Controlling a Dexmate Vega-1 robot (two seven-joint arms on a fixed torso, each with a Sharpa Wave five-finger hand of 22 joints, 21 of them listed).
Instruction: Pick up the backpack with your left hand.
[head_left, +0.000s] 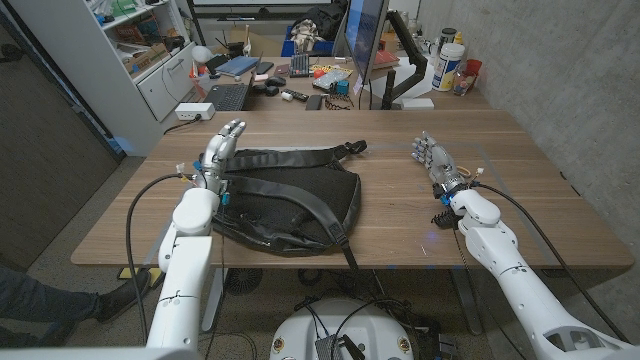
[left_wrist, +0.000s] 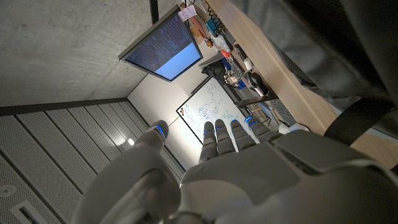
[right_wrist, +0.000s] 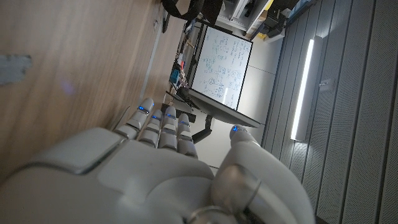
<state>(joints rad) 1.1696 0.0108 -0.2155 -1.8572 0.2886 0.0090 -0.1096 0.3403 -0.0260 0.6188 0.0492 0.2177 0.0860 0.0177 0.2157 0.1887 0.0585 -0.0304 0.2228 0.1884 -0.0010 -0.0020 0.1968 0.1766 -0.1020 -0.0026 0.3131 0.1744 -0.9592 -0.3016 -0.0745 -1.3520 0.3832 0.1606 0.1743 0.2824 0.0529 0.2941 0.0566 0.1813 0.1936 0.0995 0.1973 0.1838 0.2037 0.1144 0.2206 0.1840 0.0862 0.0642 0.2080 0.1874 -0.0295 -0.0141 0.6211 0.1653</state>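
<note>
Backpack (head_left: 288, 205) and left hand (head_left: 222, 152) sit just beside each other, the hand at the bag's upper left corner with its fingers straight and a little apart, holding nothing. Black and soft, the bag lies flat near the table's (head_left: 530, 200) front left, its long axis running across the table, with shoulder straps crossing its top and one strap trailing over the front edge. Well apart on the other side, the right hand (head_left: 432, 158) holds nothing, fingers extended.
</note>
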